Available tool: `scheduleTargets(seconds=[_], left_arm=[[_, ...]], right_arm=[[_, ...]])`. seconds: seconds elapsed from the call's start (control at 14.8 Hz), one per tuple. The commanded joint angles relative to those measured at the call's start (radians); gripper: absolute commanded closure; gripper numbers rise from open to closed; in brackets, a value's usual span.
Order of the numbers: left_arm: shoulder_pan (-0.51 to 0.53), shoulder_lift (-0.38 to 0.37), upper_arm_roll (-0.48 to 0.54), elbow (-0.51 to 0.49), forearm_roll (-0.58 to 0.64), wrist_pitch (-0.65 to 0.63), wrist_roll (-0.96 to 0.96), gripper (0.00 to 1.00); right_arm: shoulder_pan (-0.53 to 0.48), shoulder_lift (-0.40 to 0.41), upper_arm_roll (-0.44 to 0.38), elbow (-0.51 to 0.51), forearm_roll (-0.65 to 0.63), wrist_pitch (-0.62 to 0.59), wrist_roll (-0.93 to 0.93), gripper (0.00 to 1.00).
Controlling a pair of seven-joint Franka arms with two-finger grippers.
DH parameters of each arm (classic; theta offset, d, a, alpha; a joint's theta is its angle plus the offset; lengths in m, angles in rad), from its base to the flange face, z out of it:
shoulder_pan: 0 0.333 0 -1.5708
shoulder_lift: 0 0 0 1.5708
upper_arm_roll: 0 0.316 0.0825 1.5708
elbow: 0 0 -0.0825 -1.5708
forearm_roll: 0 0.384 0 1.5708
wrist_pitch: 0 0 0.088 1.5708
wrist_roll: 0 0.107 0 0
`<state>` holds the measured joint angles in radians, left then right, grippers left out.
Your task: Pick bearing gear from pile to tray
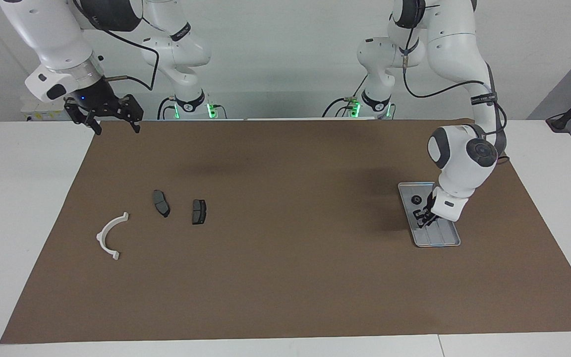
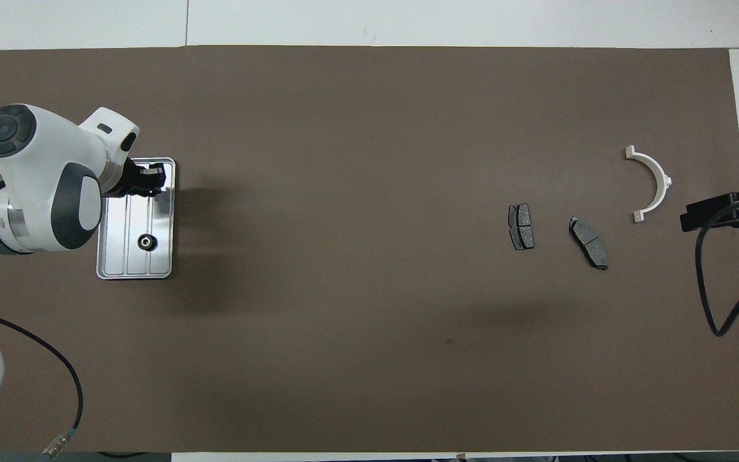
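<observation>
The silver tray (image 1: 445, 239) (image 2: 119, 260) lies at the left arm's end of the table. One black bearing gear (image 1: 415, 200) (image 2: 146, 242) rests in it. My left gripper (image 1: 421, 218) (image 2: 145, 182) hangs shut low over the tray's part farther from the robots than the gear. Whether anything sits between its tips does not show. The pile lies at the right arm's end: a white half-ring bracket (image 1: 111, 235) (image 2: 650, 183) and two dark brake pads (image 1: 161, 203) (image 1: 199, 211). My right gripper (image 1: 117, 130) (image 2: 722, 212) waits open, raised over the brown mat's edge by its base.
A brown mat (image 1: 285, 258) covers most of the white table. A black cable (image 2: 725, 282) loops over the mat near the right gripper. Another cable (image 2: 55, 372) trails from the left arm near the robots' edge.
</observation>
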<state>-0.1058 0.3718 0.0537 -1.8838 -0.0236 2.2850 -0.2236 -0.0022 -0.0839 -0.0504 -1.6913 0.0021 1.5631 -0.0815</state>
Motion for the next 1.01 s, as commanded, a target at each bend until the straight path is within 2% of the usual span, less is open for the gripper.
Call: scheduleTargets(seconds=[0.0, 0.27, 0.34, 0.41, 0.47, 0.54, 0.68, 0.95], left_arm=[[0.017, -0.001, -0.008, -0.032, 0.013, 0.048, 0.01, 1.0], [0.015, 0.002, -0.008, -0.058, 0.013, 0.08, 0.01, 1.0], [0.015, 0.002, -0.008, -0.058, 0.013, 0.077, 0.01, 0.84], [0.015, 0.002, -0.008, -0.057, 0.013, 0.076, 0.01, 0.56], [0.017, 0.002, -0.006, -0.052, 0.013, 0.065, 0.01, 0.33], [0.018, 0.002, -0.008, -0.045, 0.013, 0.059, 0.01, 0.22], [0.018, 0.002, -0.006, -0.022, 0.013, 0.027, 0.012, 0.2], [0.037, 0.01, -0.008, 0.089, 0.013, -0.099, 0.012, 0.19]], right_arm=[[-0.001, -0.01, 0.003, -0.019, 0.003, 0.026, -0.006, 0.0], [-0.001, -0.01, 0.003, -0.019, 0.001, 0.026, -0.006, 0.0], [-0.002, -0.01, 0.003, -0.019, 0.001, 0.028, -0.006, 0.0], [-0.001, -0.01, 0.003, -0.019, 0.003, 0.028, -0.006, 0.0], [-0.001, -0.01, 0.003, -0.019, 0.003, 0.028, -0.006, 0.0], [-0.001, -0.01, 0.003, -0.019, 0.003, 0.028, -0.006, 0.0], [-0.001, -0.01, 0.003, -0.019, 0.003, 0.026, -0.006, 0.0], [-0.001, -0.01, 0.003, -0.019, 0.003, 0.026, -0.006, 0.0]])
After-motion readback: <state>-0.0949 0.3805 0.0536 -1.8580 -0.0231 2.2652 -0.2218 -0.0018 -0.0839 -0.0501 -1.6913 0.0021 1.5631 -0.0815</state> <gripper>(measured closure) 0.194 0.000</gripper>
